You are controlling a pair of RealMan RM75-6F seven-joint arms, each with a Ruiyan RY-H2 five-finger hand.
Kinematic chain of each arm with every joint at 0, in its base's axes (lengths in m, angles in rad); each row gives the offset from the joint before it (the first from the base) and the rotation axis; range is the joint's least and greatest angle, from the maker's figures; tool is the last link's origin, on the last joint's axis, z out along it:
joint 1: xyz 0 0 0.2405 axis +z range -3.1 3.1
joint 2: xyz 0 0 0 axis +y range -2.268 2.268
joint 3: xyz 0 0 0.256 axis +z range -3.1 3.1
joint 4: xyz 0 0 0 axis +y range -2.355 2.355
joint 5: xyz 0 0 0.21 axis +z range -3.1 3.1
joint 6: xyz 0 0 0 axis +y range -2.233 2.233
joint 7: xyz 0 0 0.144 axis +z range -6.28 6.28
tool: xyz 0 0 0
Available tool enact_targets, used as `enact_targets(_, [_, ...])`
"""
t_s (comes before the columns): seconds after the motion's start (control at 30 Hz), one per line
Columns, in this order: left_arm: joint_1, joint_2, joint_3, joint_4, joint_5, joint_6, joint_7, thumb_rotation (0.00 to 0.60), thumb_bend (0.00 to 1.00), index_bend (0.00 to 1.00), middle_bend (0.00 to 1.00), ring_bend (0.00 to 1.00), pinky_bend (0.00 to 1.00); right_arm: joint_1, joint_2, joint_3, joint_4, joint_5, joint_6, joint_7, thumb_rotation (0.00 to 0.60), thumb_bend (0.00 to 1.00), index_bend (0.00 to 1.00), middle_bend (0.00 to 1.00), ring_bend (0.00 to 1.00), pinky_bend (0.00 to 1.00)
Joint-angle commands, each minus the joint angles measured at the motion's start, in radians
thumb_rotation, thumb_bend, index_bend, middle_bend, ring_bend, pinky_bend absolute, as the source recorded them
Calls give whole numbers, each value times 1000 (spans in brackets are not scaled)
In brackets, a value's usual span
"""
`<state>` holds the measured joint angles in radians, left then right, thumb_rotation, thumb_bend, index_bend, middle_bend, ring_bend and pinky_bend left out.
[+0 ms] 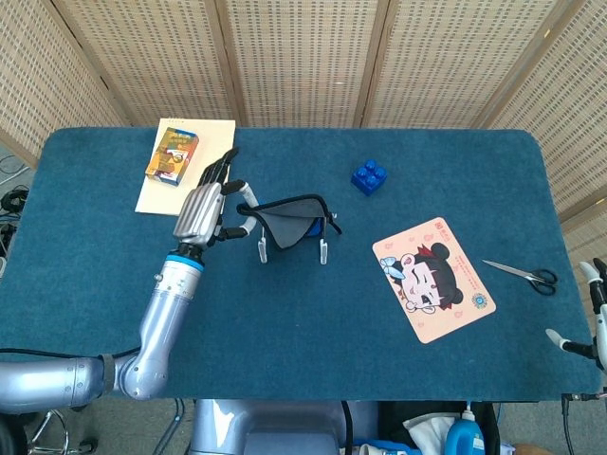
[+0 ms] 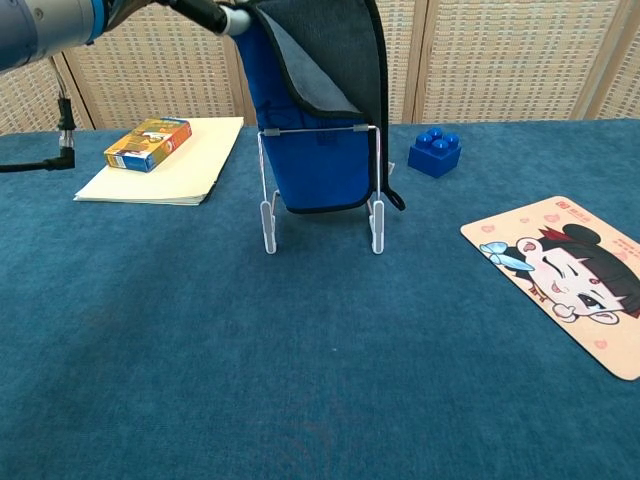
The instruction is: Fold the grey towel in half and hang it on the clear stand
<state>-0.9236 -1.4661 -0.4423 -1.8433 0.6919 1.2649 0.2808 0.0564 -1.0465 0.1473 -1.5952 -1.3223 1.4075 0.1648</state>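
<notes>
The grey towel (image 1: 289,220), blue on its other face and dark-edged, drapes over the clear stand (image 1: 322,248) at the table's middle. In the chest view the towel (image 2: 320,160) hangs behind the stand's top bar (image 2: 320,129) and rises to the frame's top. My left hand (image 1: 202,209) is just left of the stand, its thumb and a finger pinching the towel's upper left edge; only part of that hand (image 2: 212,14) shows in the chest view. My right hand (image 1: 590,318) is at the table's far right edge, fingers apart and holding nothing.
A yellow folder (image 1: 156,194) with an orange box (image 1: 173,154) on it lies at the back left. A blue brick (image 1: 368,176) sits right of the stand. A cartoon mat (image 1: 433,280) and scissors (image 1: 524,275) lie on the right.
</notes>
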Motion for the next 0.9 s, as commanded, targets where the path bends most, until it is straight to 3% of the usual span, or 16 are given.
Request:
enact_targets(0.03, [4,-4,26,-4,4,-9,24,600,579,899,0,0,0,-1,0,-1,-1,-2,3,-2,600,0,0,0,0,0])
enact_targets(0.33, [-3,-40,115,42,68,-26,109,600,579,900,0,0,0,-1,0,-2,-2,-3,4,-4,600,0,0,0,0,0])
enact_targets(0.8, [2,-127,212,164,132,-15,239,600,576,880,0,0,0,0,-1,-3,-3,-2,3,-10,600,0,0,0,0,0])
enact_targets(0.87, [3,-136,216,178,132,-19,253,600,570,800,0,0,0,-1,-1,-3,-4,-2,3,-11,600,0,0,0,0,0])
enact_targets(0.9, [4,-138,219,185,134,-25,259,600,544,686,0,0,0,0,-2,-3,-3,-2,3,-12,600,0,0,0,0,0])
